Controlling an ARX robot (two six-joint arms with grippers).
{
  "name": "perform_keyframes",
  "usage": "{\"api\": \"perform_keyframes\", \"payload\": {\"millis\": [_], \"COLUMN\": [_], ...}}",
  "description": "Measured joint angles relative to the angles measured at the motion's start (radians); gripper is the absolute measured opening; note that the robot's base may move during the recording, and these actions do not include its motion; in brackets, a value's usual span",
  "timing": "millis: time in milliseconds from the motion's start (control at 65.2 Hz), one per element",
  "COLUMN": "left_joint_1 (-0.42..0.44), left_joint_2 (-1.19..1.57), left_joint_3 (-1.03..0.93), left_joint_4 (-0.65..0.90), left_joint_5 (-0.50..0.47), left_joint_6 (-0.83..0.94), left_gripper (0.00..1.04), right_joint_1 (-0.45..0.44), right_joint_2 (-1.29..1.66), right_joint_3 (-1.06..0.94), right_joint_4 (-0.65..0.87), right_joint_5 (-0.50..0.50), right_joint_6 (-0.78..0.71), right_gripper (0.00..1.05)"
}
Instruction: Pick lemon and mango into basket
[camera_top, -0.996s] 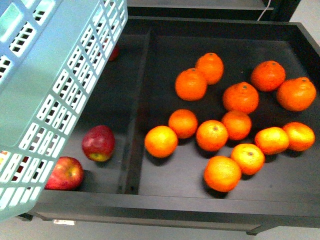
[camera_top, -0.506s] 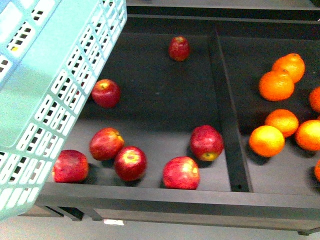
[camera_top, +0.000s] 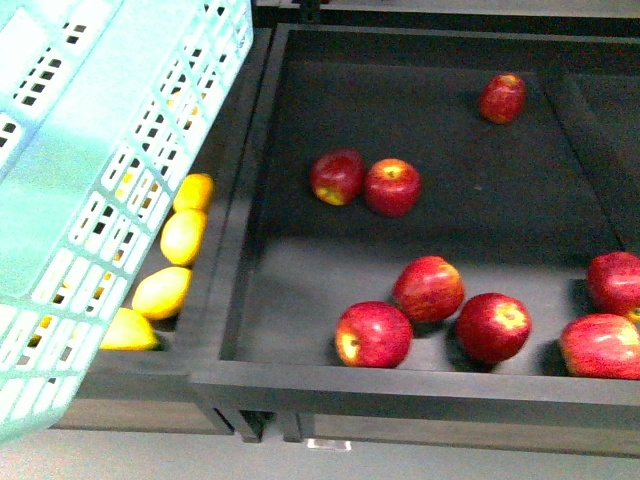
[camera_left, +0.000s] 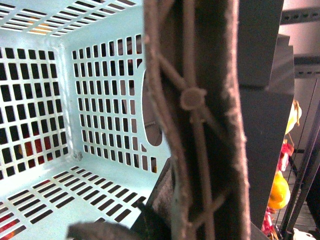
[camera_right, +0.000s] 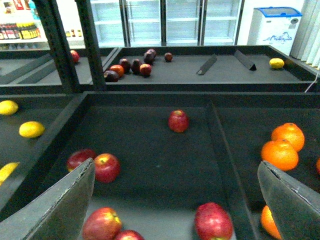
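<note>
Closest in, the left wrist view is filled by a brown handle (camera_left: 200, 115) running from top to bottom, with the slotted inside of the pale teal basket (camera_left: 100, 125) behind it. The left gripper's jaws are not clear to see there, so I cannot tell whether they clamp the handle. The right wrist view shows the right gripper (camera_right: 176, 167) with its two fingers (camera_right: 60, 210) spread wide apart and holding nothing, above the apple tray (camera_right: 150, 165). From the front neither arm shows. The basket (camera_top: 90, 180) hangs tilted at the near left, and partly behind its wall a row of lemons (camera_top: 162, 291) lies in the left compartment, outside the basket. Red apples (camera_top: 373, 334) are scattered across the middle compartment just beside them. Only the right wrist view reaches further: tangerines (camera_right: 282, 150) beyond the divider, then a second tray (camera_right: 200, 75) with dark fruits (camera_right: 135, 65) and a lone yellow fruit (camera_right: 276, 63), too small to tell lemon from mango.
</note>
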Motion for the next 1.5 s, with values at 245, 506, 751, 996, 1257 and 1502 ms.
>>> {"api": "perform_keyframes", "payload": {"millis": [245, 506, 751, 996, 1257, 1502], "left_joint_1": [0.0, 0.0, 0.0, 0.0, 0.01, -0.052], "left_joint_2": [0.0, 0.001, 0.001, 0.002, -0.003, 0.179], "left_joint_3": [0.0, 0.0, 0.0, 0.0, 0.001, 0.24], "left_joint_4": [0.0, 0.0, 0.0, 0.0, 0.0, -0.532], "left_joint_5": [0.0, 0.0, 0.0, 0.0, -0.035, -0.027], "left_joint_6": [0.0, 0.0, 0.0, 0.002, 0.021, 0.347], "left_gripper": [0.05, 0.05, 0.05, 0.05, 0.05, 0.05], "right_joint_1": [0.0, 0.0, 0.0, 0.0, -0.001, -0.001], "right_joint_2": [0.0, 0.0, 0.0, 0.0, 0.0, 0.0], "right_joint_3": [0.0, 0.0, 0.0, 0.0, 0.0, 0.0], "right_joint_4": [0.0, 0.0, 0.0, 0.0, 0.0, 0.0], "right_joint_5": [0.002, 0.0, 0.002, 0.0, -0.008, -0.004], "right_joint_6": [0.0, 0.0, 0.0, 0.0, 0.0, 0.0], "right_gripper": [0.96, 0.96, 0.96, 0.96, 0.96, 0.96]}}
